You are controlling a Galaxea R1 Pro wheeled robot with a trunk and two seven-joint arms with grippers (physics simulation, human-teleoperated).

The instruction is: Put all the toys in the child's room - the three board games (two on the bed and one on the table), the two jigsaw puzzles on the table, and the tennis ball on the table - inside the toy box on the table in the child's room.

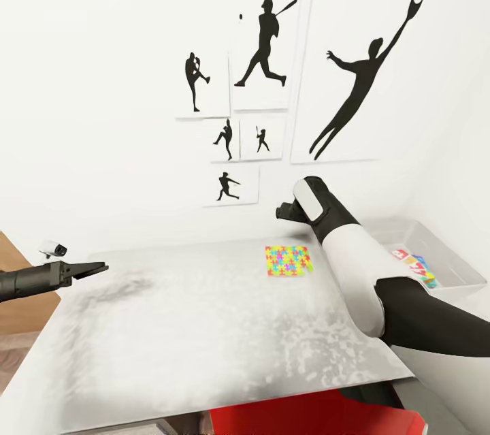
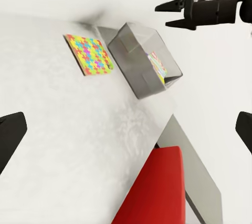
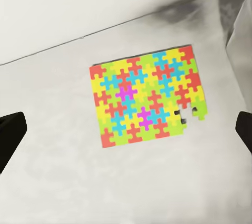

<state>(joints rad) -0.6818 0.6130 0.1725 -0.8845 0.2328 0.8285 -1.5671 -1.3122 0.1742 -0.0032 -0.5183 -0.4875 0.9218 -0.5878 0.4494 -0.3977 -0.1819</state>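
A jigsaw puzzle [image 1: 288, 261] [image 3: 146, 96] [image 2: 89, 54] of yellow, pink, blue and green pieces lies flat near the far edge of the table [image 1: 204, 326]. My right gripper [image 1: 281, 212] [image 3: 127, 132] [image 2: 173, 13] hovers above it, open, with nothing between its fingers. The light grey toy box [image 1: 450, 252] [image 2: 131, 40] stands to the right of the puzzle, holding colourful flat things [image 1: 415, 266], one red and white. My left gripper [image 1: 101, 269] [image 2: 126, 132] hangs open and empty over the table's left side.
A red chair [image 1: 306, 418] [image 2: 157, 187] is tucked under the table's near edge. Black athlete silhouette posters [image 1: 265, 47] hang on the white wall behind. A brown wooden surface [image 1: 13, 271] shows at the far left.
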